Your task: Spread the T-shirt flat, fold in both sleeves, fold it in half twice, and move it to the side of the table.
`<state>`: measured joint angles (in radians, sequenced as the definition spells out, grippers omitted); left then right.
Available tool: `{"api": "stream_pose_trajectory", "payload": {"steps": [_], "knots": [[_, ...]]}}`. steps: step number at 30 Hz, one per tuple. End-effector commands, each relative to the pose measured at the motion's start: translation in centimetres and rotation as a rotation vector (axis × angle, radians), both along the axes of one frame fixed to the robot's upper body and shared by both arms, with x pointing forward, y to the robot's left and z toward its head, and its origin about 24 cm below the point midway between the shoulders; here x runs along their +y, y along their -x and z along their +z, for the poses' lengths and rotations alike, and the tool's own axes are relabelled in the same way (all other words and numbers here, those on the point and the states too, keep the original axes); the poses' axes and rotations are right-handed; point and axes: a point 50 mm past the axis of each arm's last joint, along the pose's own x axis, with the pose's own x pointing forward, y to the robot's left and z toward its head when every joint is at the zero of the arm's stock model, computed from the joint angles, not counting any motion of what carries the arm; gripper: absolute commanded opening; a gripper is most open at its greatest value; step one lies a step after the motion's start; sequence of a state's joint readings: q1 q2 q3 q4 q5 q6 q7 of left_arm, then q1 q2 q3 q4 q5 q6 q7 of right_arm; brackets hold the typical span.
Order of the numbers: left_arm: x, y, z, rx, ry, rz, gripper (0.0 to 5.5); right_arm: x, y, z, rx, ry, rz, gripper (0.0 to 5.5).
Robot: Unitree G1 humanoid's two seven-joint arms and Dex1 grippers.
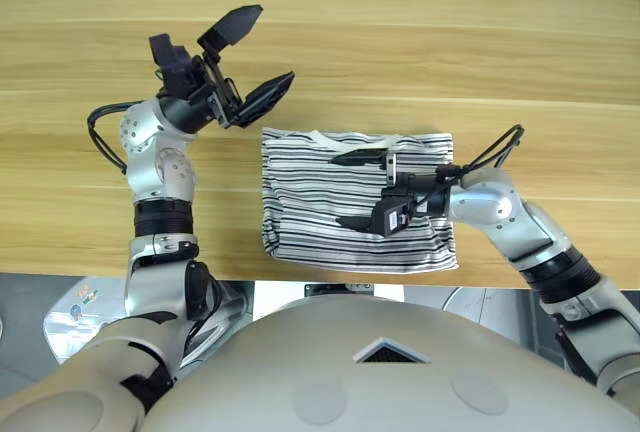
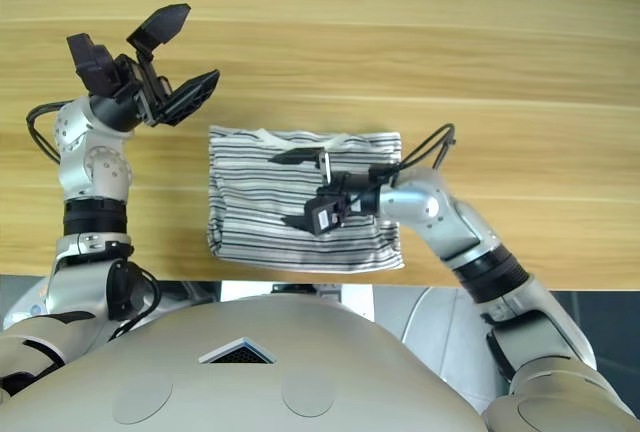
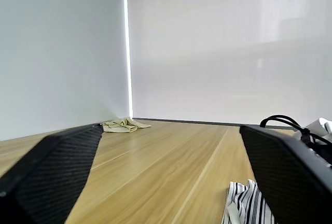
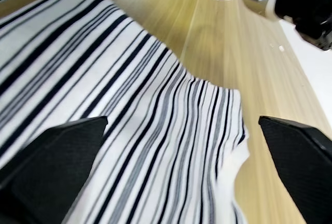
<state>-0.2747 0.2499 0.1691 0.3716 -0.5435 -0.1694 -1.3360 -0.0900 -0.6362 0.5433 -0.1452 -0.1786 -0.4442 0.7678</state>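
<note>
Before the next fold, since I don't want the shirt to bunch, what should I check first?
1. Sleeves tucked in: ok, the T-shirt lies as a neat rectangle.
2. Left gripper free: ok, open, raised beside the shirt's far left corner.
3. Right gripper free: ok, open above the shirt's middle.
4. Right gripper touching the cloth: cannot tell.
5. Shirt fully on the table: ok, near hem close to the front edge.

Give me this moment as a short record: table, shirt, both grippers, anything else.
Table: light wood
T-shirt: striped, folded into a rectangle, lying near the front edge
Left gripper: open, raised to the left of the shirt, holding nothing
Right gripper: open, over the shirt's middle; contact cannot be told
Other: small beige cloth at the far end
</note>
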Motion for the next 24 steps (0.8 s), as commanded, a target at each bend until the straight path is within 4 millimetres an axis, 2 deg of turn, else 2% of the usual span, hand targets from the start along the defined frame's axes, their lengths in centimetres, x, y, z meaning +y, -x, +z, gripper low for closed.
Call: {"api": "stream_pose_trajectory", "payload": {"steps": [1, 6, 9, 11, 14, 20, 24], "knots": [[-0.1, 0.0, 0.3, -0.019, -0.024, 0.000, 4.91, 0.4, -0.5, 0.3, -0.024, 0.037, 0.023, 5.40], [-0.2, -0.1, 0.5, -0.017, -0.015, -0.002, 4.91, -0.2, 0.4, -3.7, 0.109, 0.239, 0.112, 5.40], [-0.2, -0.2, 0.4, -0.014, -0.011, -0.002, 4.91, -0.7, 0.9, -5.1, 0.190, 0.285, 0.157, 5.40], [-0.3, -0.1, 0.4, -0.012, -0.007, -0.001, 4.91, -0.5, 0.4, -5.6, 0.217, 0.268, 0.127, 5.40], [-0.3, -0.1, 0.4, -0.005, 0.005, 0.004, 4.91, 0.7, -2.3, -5.7, 0.186, 0.152, -0.059, 5.40], [0.0, 0.0, 0.4, 0.002, 0.019, 0.021, 4.91, 2.7, -7.9, -4.0, 0.110, -0.146, -0.458, 5.40], [0.1, 0.1, 0.4, 0.005, 0.024, 0.030, 4.91, 3.1, -10.9, -3.7, 0.082, -0.266, -0.735, 5.40]]}}
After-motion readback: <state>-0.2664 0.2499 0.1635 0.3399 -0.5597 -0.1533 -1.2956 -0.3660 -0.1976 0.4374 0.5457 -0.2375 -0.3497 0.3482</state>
